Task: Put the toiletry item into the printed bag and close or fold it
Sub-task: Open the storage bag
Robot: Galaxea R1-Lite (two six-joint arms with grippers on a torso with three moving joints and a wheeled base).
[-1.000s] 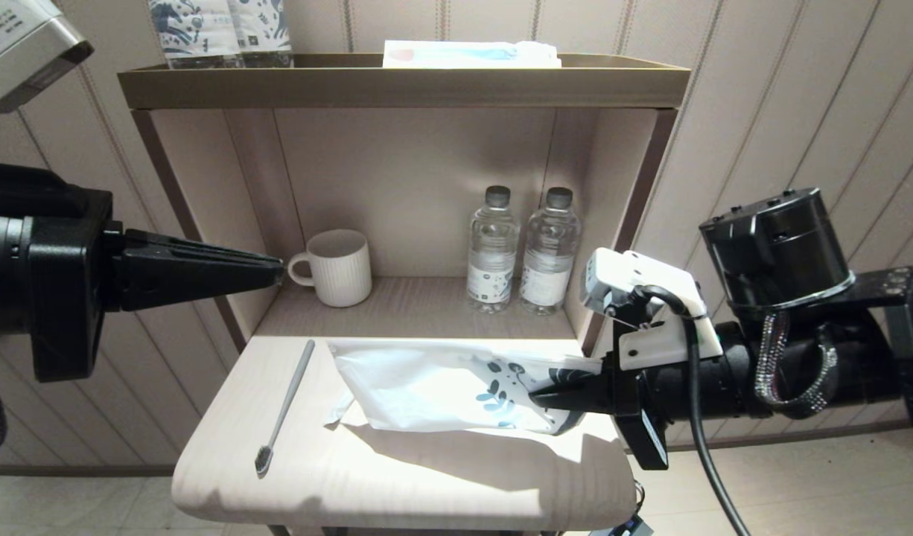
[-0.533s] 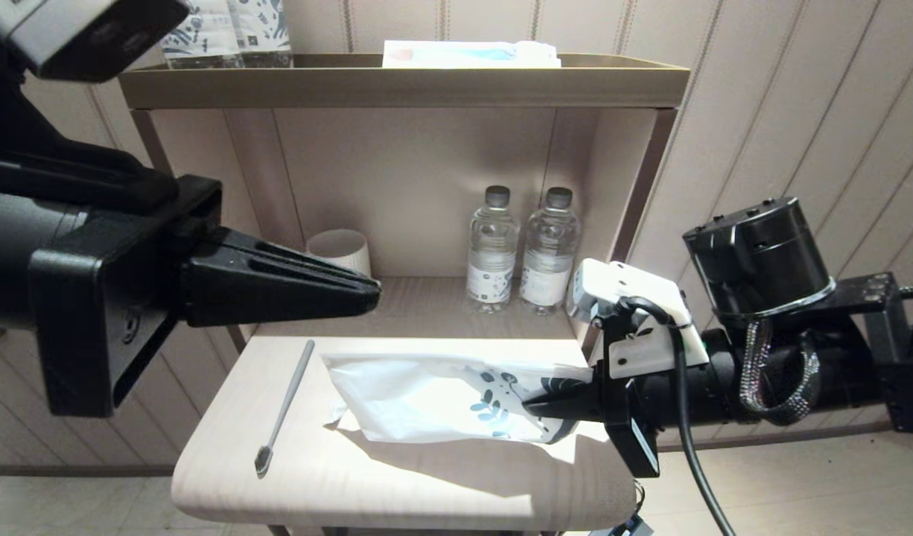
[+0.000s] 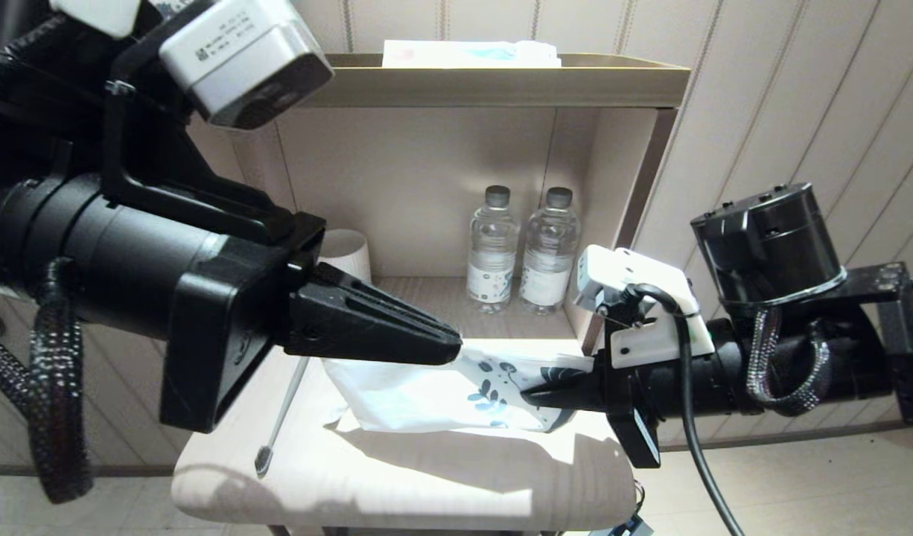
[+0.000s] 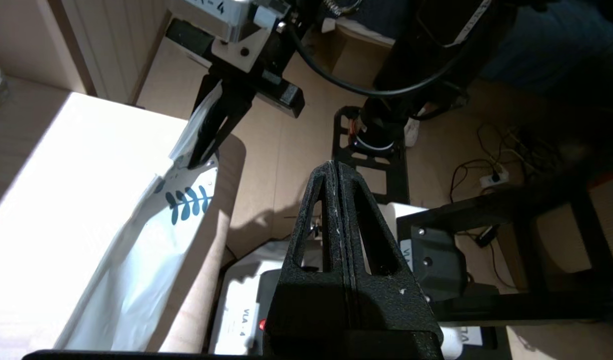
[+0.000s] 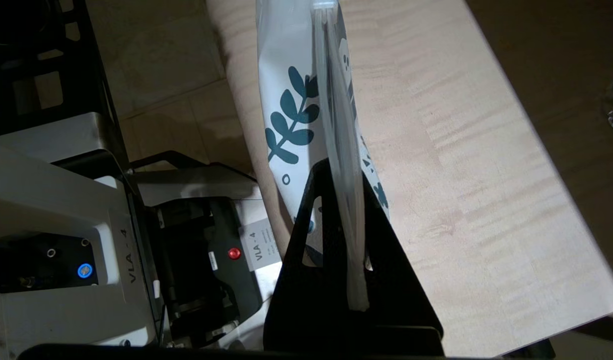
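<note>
The printed bag (image 3: 434, 391) is a white crinkly pouch with teal leaf print. It lies across the pale wooden table (image 3: 397, 484), its printed end raised. My right gripper (image 3: 531, 394) is shut on that printed end (image 5: 306, 115) at the table's right side. The grey toothbrush (image 3: 278, 424) lies on the table's left part, bristle head toward the front, partly hidden by my left arm. My left gripper (image 3: 453, 350) is shut and empty, hovering over the bag's upper edge, its tip (image 4: 331, 167) pointing toward the right gripper (image 4: 201, 160).
A white ribbed mug (image 3: 348, 253) and two water bottles (image 3: 492, 249) (image 3: 549, 249) stand in the shelf niche behind the table. A flat pale packet (image 3: 471, 53) lies on the top shelf. The left arm's bulk covers the table's left rear.
My left arm has swung in from the left and forward, its shut tip now over the bag's top edge. The right gripper holds the bag's end almost where it was.
</note>
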